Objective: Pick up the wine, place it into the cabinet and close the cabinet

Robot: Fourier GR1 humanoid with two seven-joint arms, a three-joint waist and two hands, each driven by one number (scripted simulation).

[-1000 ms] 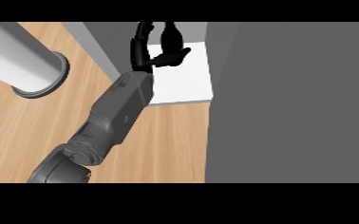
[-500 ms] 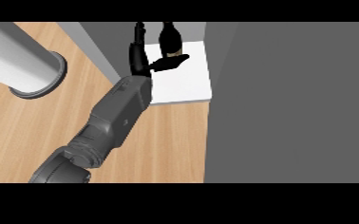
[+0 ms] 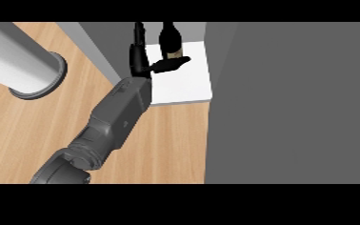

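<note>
The wine bottle point(image 3: 169, 39) is dark with a tan label and stands upright on the white cabinet shelf point(image 3: 187, 82), near its back. My left hand point(image 3: 143, 63) is just left of the bottle, its fingers straight and pointing away from me. Its thumb sticks out to the right below the label, at or close to the bottle's base. The hand is open and nothing is curled round the bottle. The grey forearm point(image 3: 116, 117) runs in from the lower left. My right hand is out of view.
A large grey cabinet door point(image 3: 285, 105) fills the right side, standing open next to the shelf. A grey cabinet wall point(image 3: 98, 47) borders the shelf on the left. A grey cylinder point(image 3: 28, 69) stands on the wooden counter point(image 3: 42, 124) at the left.
The left hand's fingers were already beside the bottle; they have stayed in much the same pose. The bottle stands free on the shelf.
</note>
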